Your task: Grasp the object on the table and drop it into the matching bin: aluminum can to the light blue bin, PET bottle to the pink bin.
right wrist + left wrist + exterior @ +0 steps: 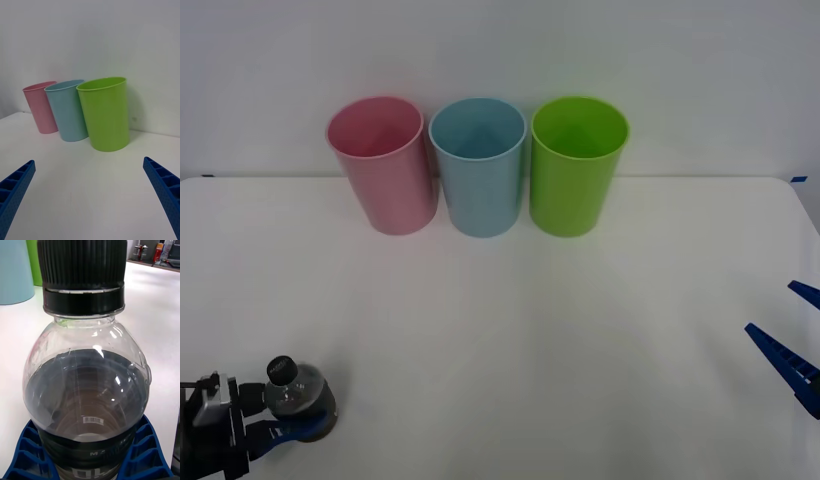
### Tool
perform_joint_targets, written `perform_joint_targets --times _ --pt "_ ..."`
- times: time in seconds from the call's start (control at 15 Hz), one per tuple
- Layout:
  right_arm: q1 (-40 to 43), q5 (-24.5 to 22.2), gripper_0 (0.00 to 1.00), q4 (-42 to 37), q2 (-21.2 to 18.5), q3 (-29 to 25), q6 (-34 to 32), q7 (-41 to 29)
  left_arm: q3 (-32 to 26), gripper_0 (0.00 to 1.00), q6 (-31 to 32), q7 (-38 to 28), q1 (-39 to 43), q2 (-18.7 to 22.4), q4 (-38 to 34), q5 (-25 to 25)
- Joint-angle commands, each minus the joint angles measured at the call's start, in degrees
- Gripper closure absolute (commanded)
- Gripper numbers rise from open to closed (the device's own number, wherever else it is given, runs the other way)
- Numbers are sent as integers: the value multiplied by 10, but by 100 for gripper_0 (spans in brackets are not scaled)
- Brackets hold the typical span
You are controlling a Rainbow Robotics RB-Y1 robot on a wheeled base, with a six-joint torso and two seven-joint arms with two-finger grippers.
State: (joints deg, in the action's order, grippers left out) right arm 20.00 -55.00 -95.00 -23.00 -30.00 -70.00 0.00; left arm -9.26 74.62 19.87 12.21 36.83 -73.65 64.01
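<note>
Front view finds the left gripper (298, 428) clamped on the small clear plastic PET bottle with dark cap (297, 392), low over the white table's (510, 330) near-left corner. A steady, upright carry to the tall pink plastic bin (383, 165) would serve best; the right gripper (792, 345) waits, fingers apart.

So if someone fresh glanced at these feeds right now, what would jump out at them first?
Probably the three bright cups in a row at the table's far edge: the pink bin on the left, the light blue bin in the middle, a green cup on the right. Next, the PET bottle at the near left corner, gripped upright by the left gripper. The right gripper waits open at the right edge.
</note>
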Motion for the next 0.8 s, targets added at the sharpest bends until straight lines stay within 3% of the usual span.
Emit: perform_joint_targets --times 0.07,0.8 --pt "0 0 0 0 0 0 0 0 -12 100 0 0 12 1 -3 -22" --pt "0 0 0 0 0 0 0 0 -111 100 -18 -45 86 -14 -17 -165"
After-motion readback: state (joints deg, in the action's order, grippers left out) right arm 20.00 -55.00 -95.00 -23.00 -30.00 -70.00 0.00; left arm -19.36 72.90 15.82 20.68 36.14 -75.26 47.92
